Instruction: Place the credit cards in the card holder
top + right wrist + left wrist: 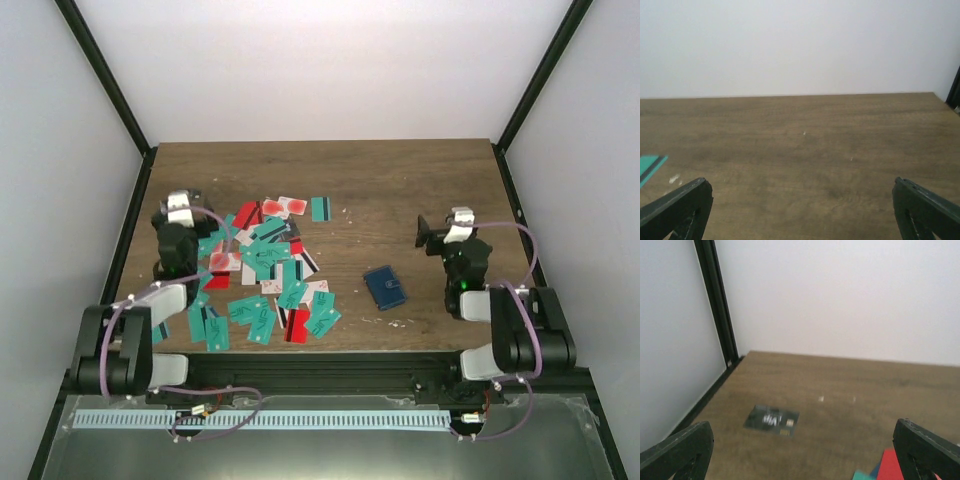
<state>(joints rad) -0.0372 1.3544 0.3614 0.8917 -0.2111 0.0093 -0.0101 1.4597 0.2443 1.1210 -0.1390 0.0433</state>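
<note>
**Grippers.** In the top view the left gripper stands at the left edge of the table, at the left margin of the card pile. The right gripper stands right of centre. Both wrist views show the two fingers set wide apart with nothing between them: both tools are open and empty.

**Credit cards.** The credit cards lie in a loose, overlapping heap in the centre-left of the top view. They are mostly teal, with some red and some white-and-red. One teal card lies apart at the heap's upper right.

- Left wrist view: a dark card lies alone on the wood at lower left.
- Left wrist view: a red card shows at the bottom right.

**Card holder.** The card holder – dark blue and closed – lies flat between the heap and the right arm, touching neither.
</note>
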